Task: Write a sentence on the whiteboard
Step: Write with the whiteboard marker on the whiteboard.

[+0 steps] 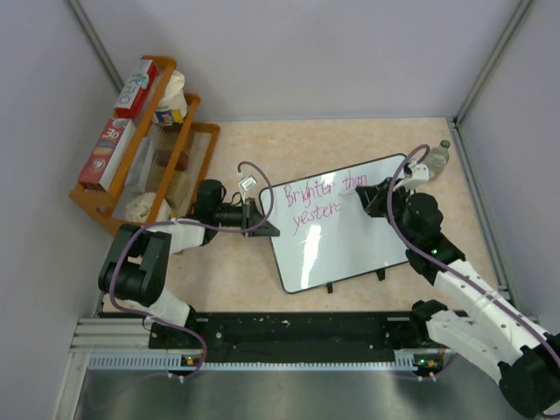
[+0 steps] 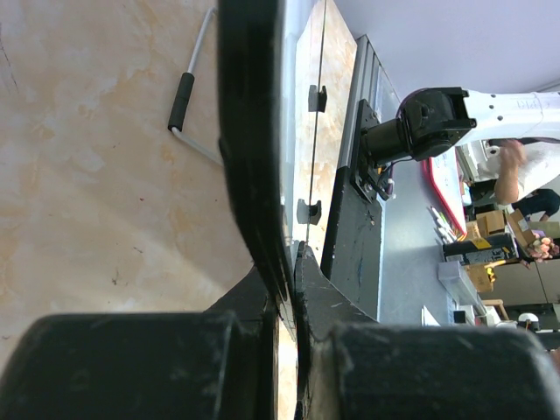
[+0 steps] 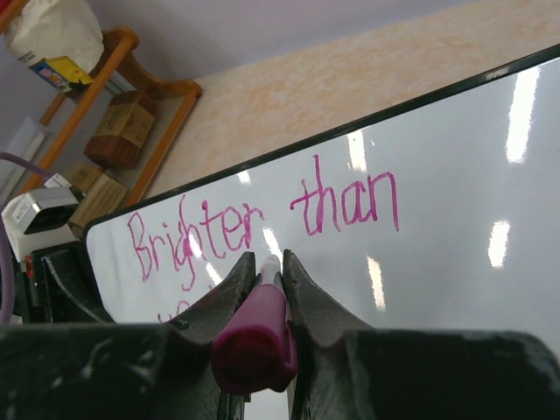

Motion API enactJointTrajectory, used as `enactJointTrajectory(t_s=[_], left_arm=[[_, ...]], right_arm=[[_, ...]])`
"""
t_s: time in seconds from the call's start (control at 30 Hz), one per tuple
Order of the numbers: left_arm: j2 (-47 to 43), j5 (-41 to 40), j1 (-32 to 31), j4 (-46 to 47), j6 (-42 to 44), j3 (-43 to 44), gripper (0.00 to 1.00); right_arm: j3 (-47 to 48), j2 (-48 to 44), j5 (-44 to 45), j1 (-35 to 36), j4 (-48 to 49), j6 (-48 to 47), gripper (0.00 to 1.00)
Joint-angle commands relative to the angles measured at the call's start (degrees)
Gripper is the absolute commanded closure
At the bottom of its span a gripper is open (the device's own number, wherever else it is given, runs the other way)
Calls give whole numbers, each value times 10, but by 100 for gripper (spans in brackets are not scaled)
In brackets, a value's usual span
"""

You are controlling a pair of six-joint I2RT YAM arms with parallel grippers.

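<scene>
Stretching left to right, whiteboard (image 1: 350, 249) with feet (image 1: 331, 287) along near edge.

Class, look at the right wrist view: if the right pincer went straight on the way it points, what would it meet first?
The right pincer would probably drive its pink marker tip-first into the whiteboard, just below the first line of the sentence; whether it touches now is unclear.

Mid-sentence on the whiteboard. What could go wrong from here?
1. The left gripper pinches only the left edge of the whiteboard; pen pressure could pivot it and skew the line.
2. The right gripper, shut on the marker, works close under "than"; it might smear the sentence.
</scene>
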Motion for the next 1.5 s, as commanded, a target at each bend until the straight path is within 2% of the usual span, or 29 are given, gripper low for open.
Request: enactJointTrajectory(t_s=[0.0, 1.47], left_arm=[[9, -51, -16, -3, 113, -18, 100], [9, -51, -16, -3, 113, -18, 100]], right_arm=[[23, 16, -2, -15, 28, -4, 100], [-49, -42, -31, -17, -47, -6, 100]])
